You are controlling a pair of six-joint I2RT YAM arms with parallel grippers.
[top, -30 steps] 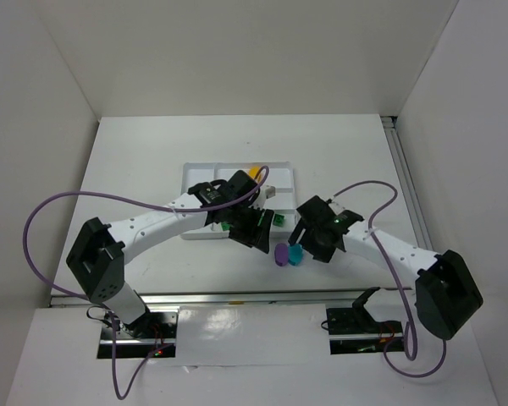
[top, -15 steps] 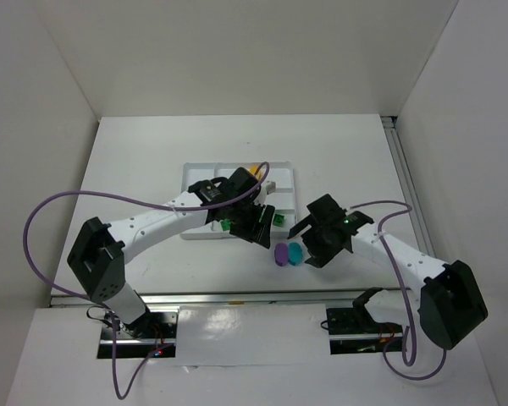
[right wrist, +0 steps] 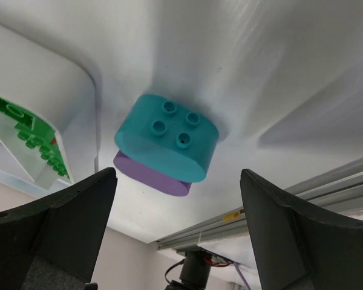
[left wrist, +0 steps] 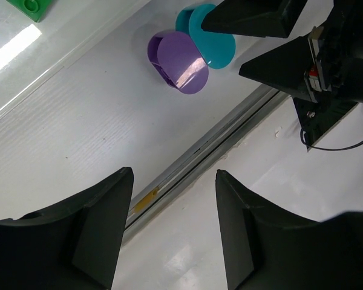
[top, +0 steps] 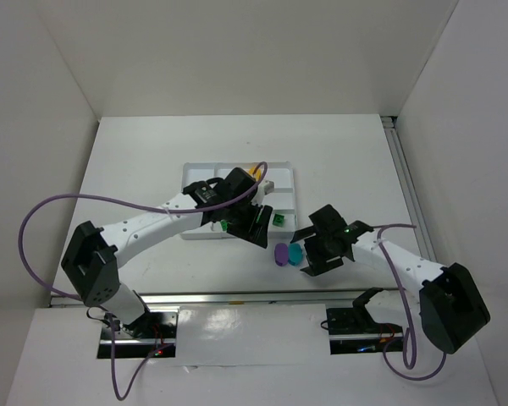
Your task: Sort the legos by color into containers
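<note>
As the overhead view shows, the teal oval brick [top: 295, 254] and the purple oval brick [top: 281, 255] lie touching on the table [top: 152, 144], just off the near right corner of the tray [top: 189, 173]. The left gripper [top: 261, 227] hangs over that corner, and the right gripper [top: 306, 251] stands just beside the teal brick.

Left wrist view: fingers spread, nothing between them.

Right wrist view: fingers spread wide, teal brick ahead with its studs showing, not gripped.

The bricks are judged light, rigid and smooth. They are best pinched across the rounded ends, clear of the purple neighbour.
</note>
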